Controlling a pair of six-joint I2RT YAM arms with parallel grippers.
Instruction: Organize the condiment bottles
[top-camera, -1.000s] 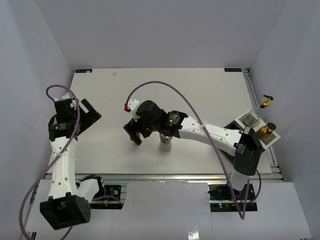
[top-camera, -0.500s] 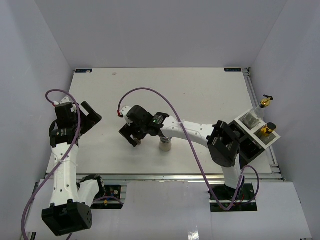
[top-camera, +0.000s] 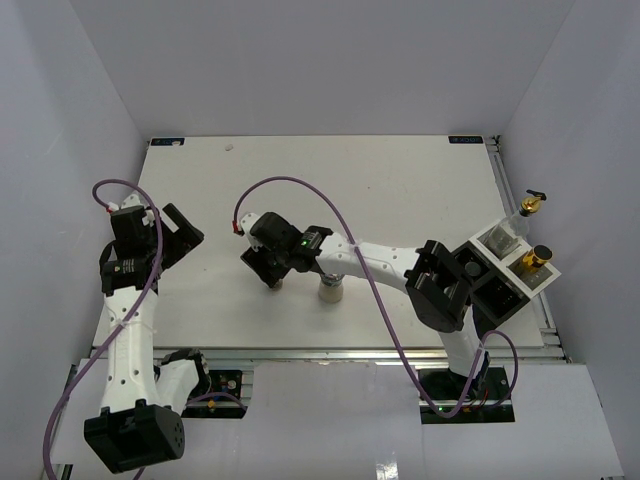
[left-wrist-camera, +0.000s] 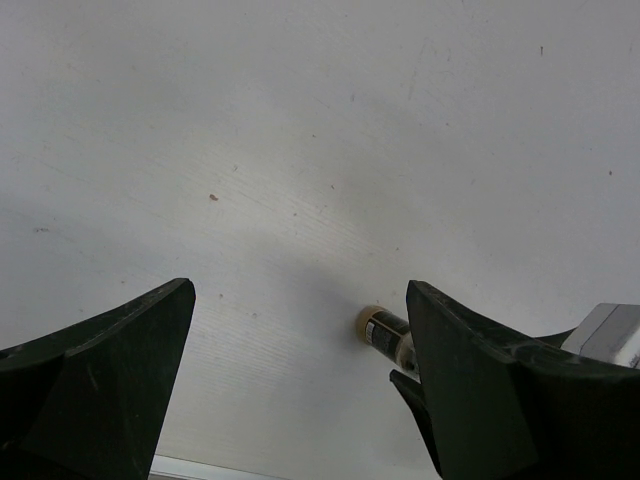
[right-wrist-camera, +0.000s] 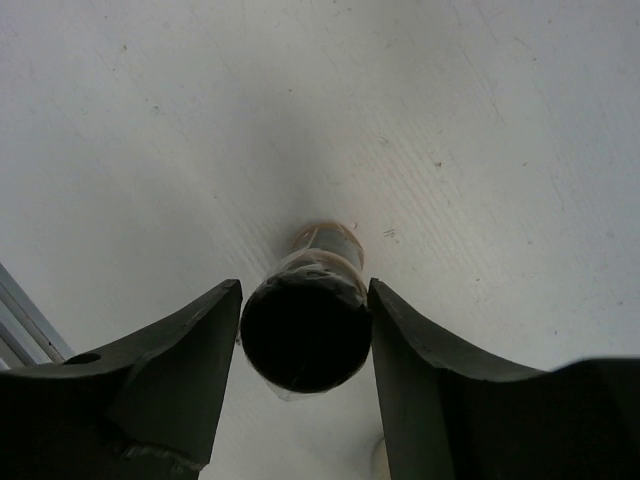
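A small black-capped condiment bottle (right-wrist-camera: 305, 335) stands upright on the white table (top-camera: 400, 190), left of centre. My right gripper (right-wrist-camera: 305, 292) is over it, closing on its cap with both fingers touching the sides. In the top view the right gripper (top-camera: 272, 268) hides most of that bottle. The chrome-topped shaker (top-camera: 330, 289) stands just right of it. My left gripper (top-camera: 185, 232) hangs open and empty at the left. In the left wrist view, that gripper (left-wrist-camera: 300, 290) frames the same bottle (left-wrist-camera: 384, 333) from afar.
The white compartmented rack (top-camera: 500, 290) sits at the table's right edge. It holds a clear glass bottle with a gold spout (top-camera: 530, 206) and a gold-topped bottle (top-camera: 540, 258). The right arm's purple cable (top-camera: 330, 195) loops over the table's middle.
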